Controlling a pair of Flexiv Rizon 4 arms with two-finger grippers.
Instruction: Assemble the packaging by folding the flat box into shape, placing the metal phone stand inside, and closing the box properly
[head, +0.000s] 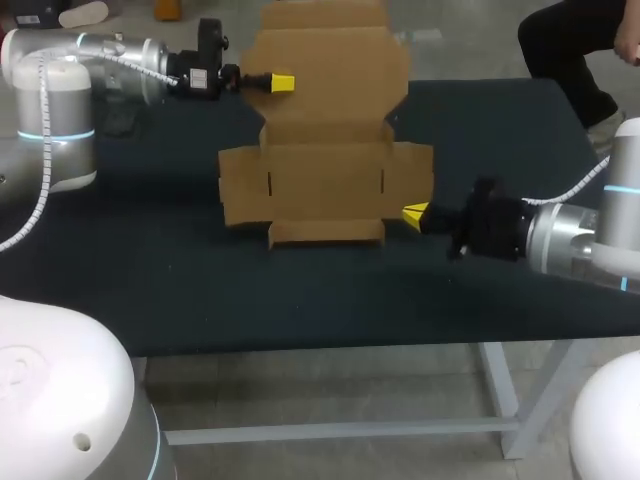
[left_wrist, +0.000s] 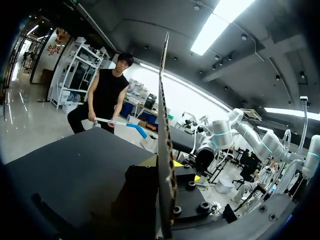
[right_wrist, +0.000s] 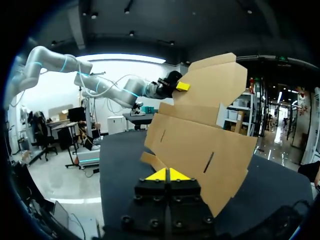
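The flat brown cardboard box is held up unfolded over the middle of the black table, steeply tilted, by its far panel. At that far panel's left edge, my left gripper is shut on the cardboard. In the left wrist view the sheet runs edge-on between the yellow tips of that gripper. My right gripper is shut, its tips against the near corner of the box's right flap. In the right wrist view the gripper meets the cardboard, with the left gripper beyond. No metal phone stand is in view.
Bare black table surrounds the box to the left, right and front. The table's front edge runs below the box, and both arms come in level with the surface from the sides.
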